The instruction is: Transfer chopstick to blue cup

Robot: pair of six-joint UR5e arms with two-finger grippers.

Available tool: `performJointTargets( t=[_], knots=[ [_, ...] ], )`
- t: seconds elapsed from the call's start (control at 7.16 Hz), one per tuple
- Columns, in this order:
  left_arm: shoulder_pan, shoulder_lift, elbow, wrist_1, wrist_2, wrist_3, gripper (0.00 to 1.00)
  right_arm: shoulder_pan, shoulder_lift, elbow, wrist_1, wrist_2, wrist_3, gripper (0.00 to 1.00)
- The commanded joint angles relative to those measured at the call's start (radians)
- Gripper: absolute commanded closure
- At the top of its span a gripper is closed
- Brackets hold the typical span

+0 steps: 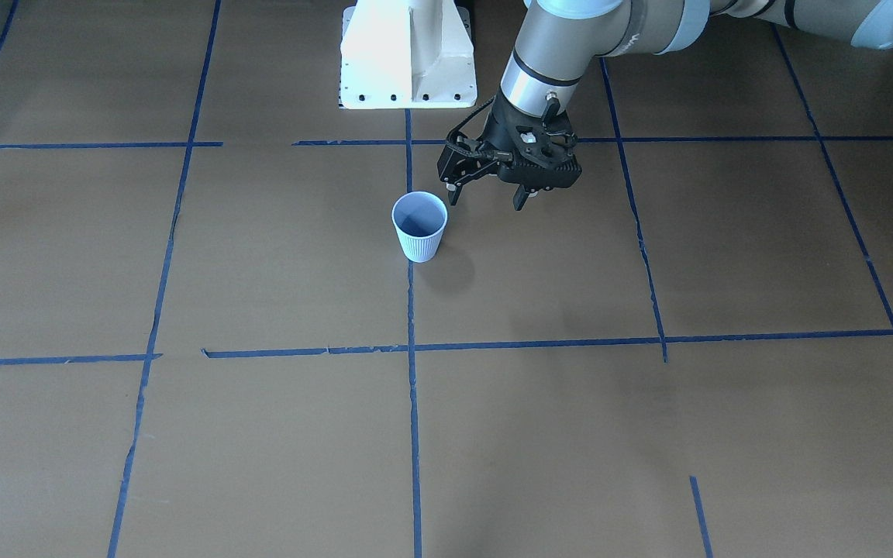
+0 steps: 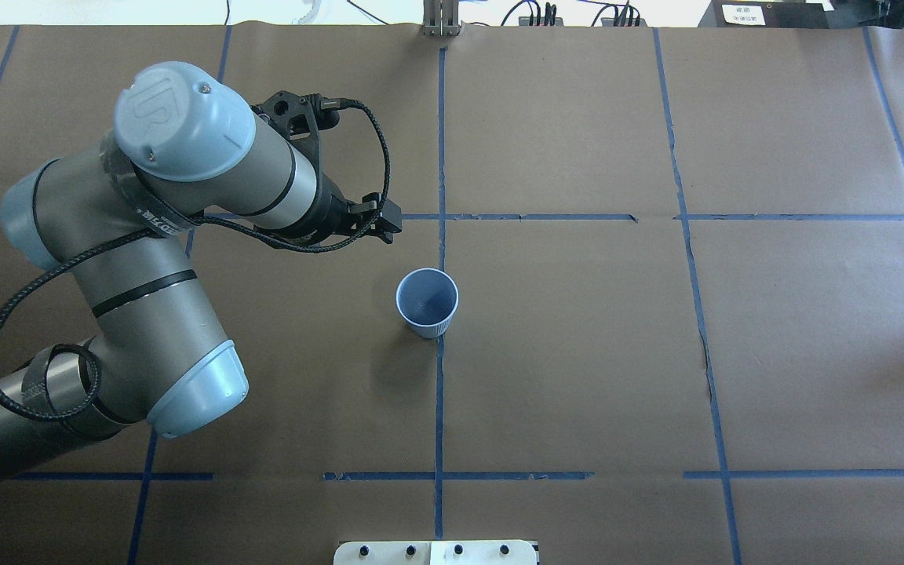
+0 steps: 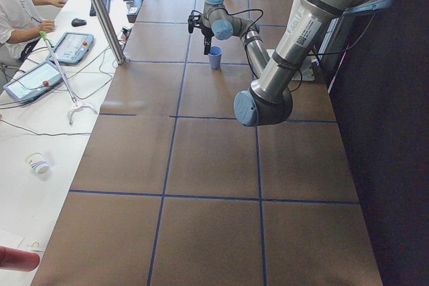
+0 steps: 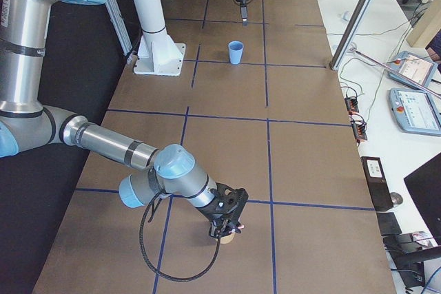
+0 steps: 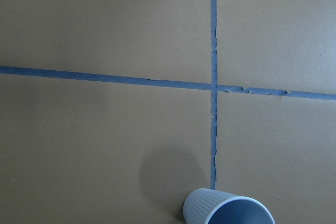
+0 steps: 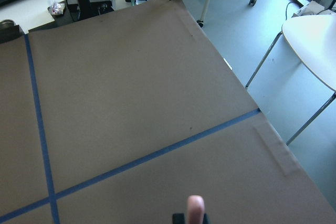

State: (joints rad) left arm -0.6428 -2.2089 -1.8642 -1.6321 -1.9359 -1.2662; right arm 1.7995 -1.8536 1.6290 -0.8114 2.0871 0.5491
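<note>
The blue cup [image 1: 419, 225] [image 2: 427, 302] stands upright and empty near the table's middle, on a blue tape line. My left gripper [image 1: 485, 194] [image 2: 380, 224] hovers just beside it on the robot's side, open, with nothing between its fingers. The cup's rim shows at the bottom of the left wrist view [image 5: 231, 211]. Far off at the table's right end, my right gripper [image 4: 226, 228] is high over a small brown cup [image 4: 226, 239]. In the right wrist view the chopstick's pinkish tip [image 6: 195, 205] pokes up between dark fingers closed against it.
The white robot pedestal [image 1: 408, 54] stands behind the blue cup. Blue tape lines grid the brown paper cover. The table's right end edge [image 6: 247, 106] lies close to the right gripper, with a white chair [image 6: 315, 40] beyond. A desk with tablets [image 3: 70, 48] and a seated person flanks the table.
</note>
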Motion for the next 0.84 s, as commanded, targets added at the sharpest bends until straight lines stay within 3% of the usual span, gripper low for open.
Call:
performJointTargets(
  t=[0.0, 0.14, 0.42, 0.7],
  knots=[
    [0.000, 0.000, -0.001, 0.000, 0.002, 0.002, 0.00, 0.032, 0.025, 0.084, -0.014, -0.022, -0.025, 1.00],
    [-0.002, 0.000, -0.003, 0.000, 0.002, 0.002, 0.00, 0.029, 0.028, 0.135, -0.040, -0.001, -0.011, 1.00],
    [-0.024, 0.000, -0.010, 0.000, 0.002, 0.004, 0.00, -0.003, 0.085, 0.178, -0.083, 0.207, 0.046, 0.99],
    [-0.063, 0.044, -0.016, -0.002, -0.005, 0.018, 0.00, -0.174, 0.158, 0.181, -0.071, 0.287, 0.276, 0.99]
  ],
)
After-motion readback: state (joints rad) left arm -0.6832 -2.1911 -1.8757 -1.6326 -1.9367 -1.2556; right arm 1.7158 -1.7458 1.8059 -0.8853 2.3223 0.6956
